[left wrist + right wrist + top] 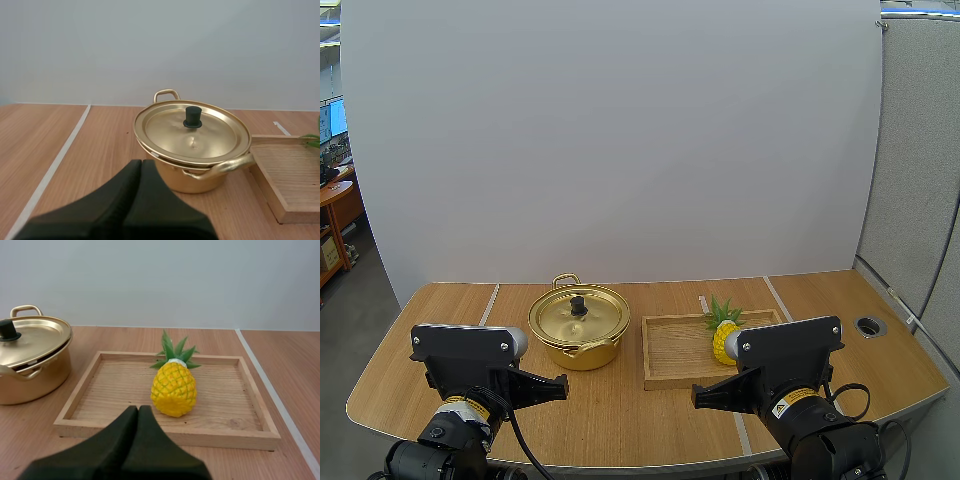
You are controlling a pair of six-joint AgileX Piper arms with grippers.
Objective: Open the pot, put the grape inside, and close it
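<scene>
Our black arms [460, 350] carry grey caps [517, 343] and yellow warning stickers [787, 403]; our left gripper [558, 386] and right gripper [701, 398] have black fingers.

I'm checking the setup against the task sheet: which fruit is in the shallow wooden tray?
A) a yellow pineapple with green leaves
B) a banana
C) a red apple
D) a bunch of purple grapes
A: a yellow pineapple with green leaves sits inside the shallow wooden tray, beside the lidded golden metal pot.
</scene>
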